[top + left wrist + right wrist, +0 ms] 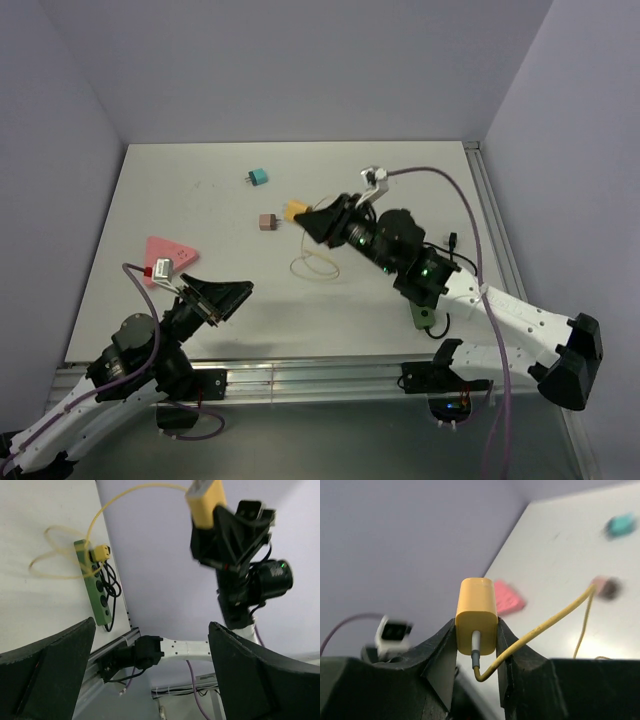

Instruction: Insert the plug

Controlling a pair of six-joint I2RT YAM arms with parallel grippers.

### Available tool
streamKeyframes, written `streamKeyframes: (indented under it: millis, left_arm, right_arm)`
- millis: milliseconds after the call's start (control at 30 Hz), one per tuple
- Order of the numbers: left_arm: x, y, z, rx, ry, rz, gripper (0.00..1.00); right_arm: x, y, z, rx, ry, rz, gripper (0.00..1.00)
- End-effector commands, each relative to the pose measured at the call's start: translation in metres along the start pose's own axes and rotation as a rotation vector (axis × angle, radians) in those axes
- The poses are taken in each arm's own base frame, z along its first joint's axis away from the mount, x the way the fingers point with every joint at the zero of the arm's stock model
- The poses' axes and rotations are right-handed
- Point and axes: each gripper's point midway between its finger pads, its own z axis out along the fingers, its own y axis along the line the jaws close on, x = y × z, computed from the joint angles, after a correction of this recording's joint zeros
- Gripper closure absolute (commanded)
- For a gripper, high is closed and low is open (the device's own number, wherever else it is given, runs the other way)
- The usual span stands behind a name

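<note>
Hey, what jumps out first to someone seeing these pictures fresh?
A yellow plug pinched in the right claw, lifted above mid-table with its yellow cable trailing down in loops. The left claw gapes wide and empty at the near left, by a pink triangle. A green power strip lies at the near right.

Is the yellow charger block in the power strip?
Out: right fingers hold the yellow plastic charger block apart from the green power strip.

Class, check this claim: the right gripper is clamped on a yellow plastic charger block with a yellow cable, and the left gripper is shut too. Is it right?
No: the left gripper is open and empty, as the left wrist view shows. The right gripper is clamped on the yellow plastic charger block with its yellow cable.
</note>
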Motion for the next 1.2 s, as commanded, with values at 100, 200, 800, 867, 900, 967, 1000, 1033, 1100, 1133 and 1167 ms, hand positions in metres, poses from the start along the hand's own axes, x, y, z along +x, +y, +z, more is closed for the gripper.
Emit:
streamKeyframes:
  millis: [100,200,800,867,900,967,1000,1033,1100,1133,1167]
  left_arm:
    - [-0.018,-0.035,-0.027,0.156,-0.054,0.031,0.01]
    - [-0.011,-0.038,-0.026,0.180,-0.023,0.032,0.03]
    - [-0.004,-0.043,-0.035,0.217,0.021,0.067,0.05]
    - [-0.003,-0.043,-0.034,0.225,0.024,0.065,0.05]
    - [-0.003,-0.042,-0.033,0.222,0.025,0.063,0.05]
    - [-0.001,-0.042,-0.033,0.223,0.033,0.059,0.05]
    - [0.000,-0.040,-0.032,0.221,0.036,0.058,0.05]
    - [0.000,-0.041,-0.033,0.225,0.038,0.057,0.06]
    - [0.001,-0.041,-0.032,0.227,0.041,0.054,0.06]
    - [0.002,-0.041,-0.032,0.230,0.045,0.054,0.06]
    - [0.002,-0.043,-0.032,0.240,0.045,0.051,0.06]
  right_arm:
    - [-0.114,-0.025,0.018,0.087,-0.138,-0.282,1.00]
    - [-0.153,-0.067,0.029,0.256,-0.170,-0.406,1.00]
    - [-0.139,-0.334,-0.128,1.363,0.193,-0.423,1.00]
    - [-0.133,-0.333,-0.143,1.399,0.221,-0.433,1.00]
    - [-0.127,-0.330,-0.154,1.410,0.243,-0.442,1.00]
    - [-0.127,-0.326,-0.171,1.443,0.243,-0.470,1.00]
    - [-0.125,-0.319,-0.183,1.437,0.248,-0.499,1.00]
    - [-0.124,-0.317,-0.189,1.420,0.263,-0.521,1.00]
    - [-0.106,-0.307,-0.188,1.279,0.320,-0.557,1.00]
    - [-0.104,-0.304,-0.190,1.255,0.350,-0.593,1.00]
    - [-0.102,-0.302,-0.194,1.254,0.354,-0.594,1.00]
